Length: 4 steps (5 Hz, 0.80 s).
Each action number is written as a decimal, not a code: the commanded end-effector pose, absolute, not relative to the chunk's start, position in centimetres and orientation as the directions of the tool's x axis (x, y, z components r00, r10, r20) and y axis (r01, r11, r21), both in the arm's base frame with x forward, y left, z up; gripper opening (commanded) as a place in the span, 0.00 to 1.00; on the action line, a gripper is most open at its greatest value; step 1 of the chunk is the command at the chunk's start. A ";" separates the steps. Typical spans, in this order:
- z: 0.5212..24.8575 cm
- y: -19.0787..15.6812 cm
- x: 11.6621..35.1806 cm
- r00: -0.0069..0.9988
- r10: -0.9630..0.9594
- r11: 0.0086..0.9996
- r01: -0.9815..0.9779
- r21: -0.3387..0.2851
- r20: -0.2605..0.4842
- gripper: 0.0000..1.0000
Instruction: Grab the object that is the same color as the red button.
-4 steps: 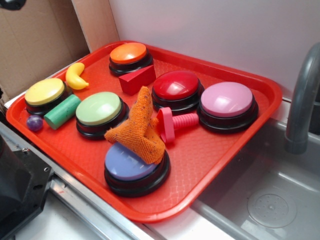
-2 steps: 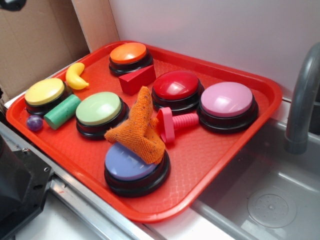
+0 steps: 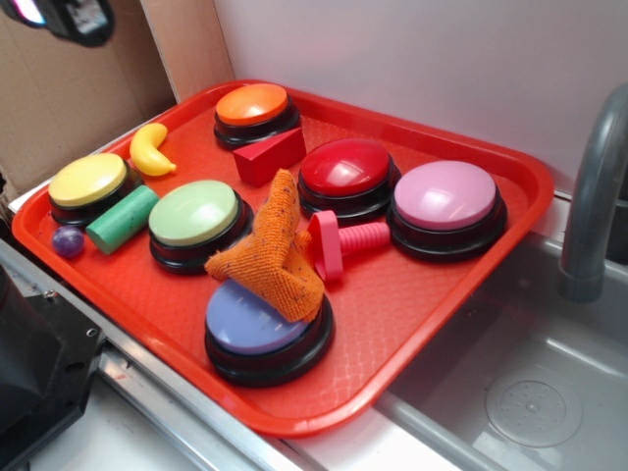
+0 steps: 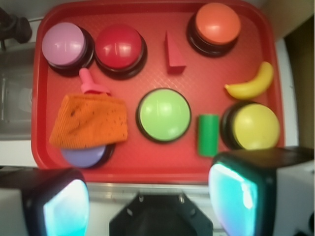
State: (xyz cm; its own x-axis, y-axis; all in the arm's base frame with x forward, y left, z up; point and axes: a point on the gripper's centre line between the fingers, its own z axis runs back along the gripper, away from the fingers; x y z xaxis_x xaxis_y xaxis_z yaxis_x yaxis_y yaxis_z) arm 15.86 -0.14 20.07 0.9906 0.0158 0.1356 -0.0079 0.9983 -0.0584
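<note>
Exterior view: the red wedge (image 3: 269, 155) is seen on the tray (image 3: 412, 294), toward its far edge, between the orange button (image 3: 254, 111) and the red button (image 3: 346, 173), just beside both; contact can't be judged. Its long axis is seen running roughly toward the far edge, thin tip toward the far rim. The gripper (image 3: 69, 18) is glimpsed only at the top-left corner of the picture, high above and well apart from the tray; the fingers' state can't be told here.

Wrist view: the wedge (image 4: 173, 53) is seen near the tray's (image 4: 147, 160) far edge, ahead of the fingers (image 4: 231, 194) and approx. on their centre line, well apart. From here the long axis points away from the camera, thin tip toward the far rim. The fingers are spread wide w/ nothing between them, framing the tray's near edge. The green button (image 4: 163, 114) lies between fingers and wedge. A forward reach over it and a drop is judged necessary, w/ closing across the wedge's short width.
</note>
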 end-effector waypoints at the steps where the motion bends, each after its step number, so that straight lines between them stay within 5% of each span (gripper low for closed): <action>1: 15.9 2.5 20.9 0.971 0.095 0.995 -0.094 -0.014 0.220 1.00; 4: 10.1 4.4 24.9 0.957 0.101 0.995 -0.105 0.000 0.270 1.00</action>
